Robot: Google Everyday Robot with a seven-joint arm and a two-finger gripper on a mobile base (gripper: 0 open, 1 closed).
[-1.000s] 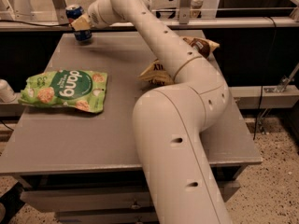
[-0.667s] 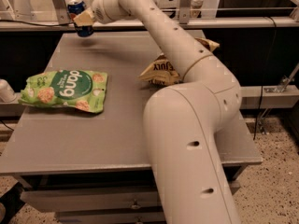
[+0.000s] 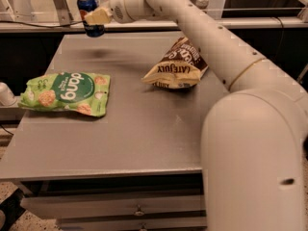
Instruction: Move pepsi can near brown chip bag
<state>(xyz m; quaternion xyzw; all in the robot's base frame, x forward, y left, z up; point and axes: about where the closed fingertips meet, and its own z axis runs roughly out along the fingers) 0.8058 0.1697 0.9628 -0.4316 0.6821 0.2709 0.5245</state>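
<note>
The hand (image 3: 93, 20) is at about 11 o'clock of the desk (image 3: 144, 134), near its far left corner. Its fingers are closed on the can (image 3: 88, 5), with one cream finger (image 3: 97, 17) crossing the can's blue side. The can looks clear of the desk: a soft shadow lies on the top just below it, and nothing is under its base. It stands upright in the grip, long axis vertical, silver top up and logo side mostly hidden by the finger.

The brown bag (image 3: 176, 67) lies flat near the middle of the desk, at about 4 o'clock from the hand and well apart from it. Its long axis runs roughly 7 to 1 o'clock, with the cream end with lettering pointing to 7 and the dark end to 1, partly under the arm. The green bag (image 3: 67, 91) lies at 6 o'clock from the hand, off the line between can and brown bag.

The coming move looks like a carry toward 4 o'clock, setting the can down upright on bare desk just beside the cream end.
</note>
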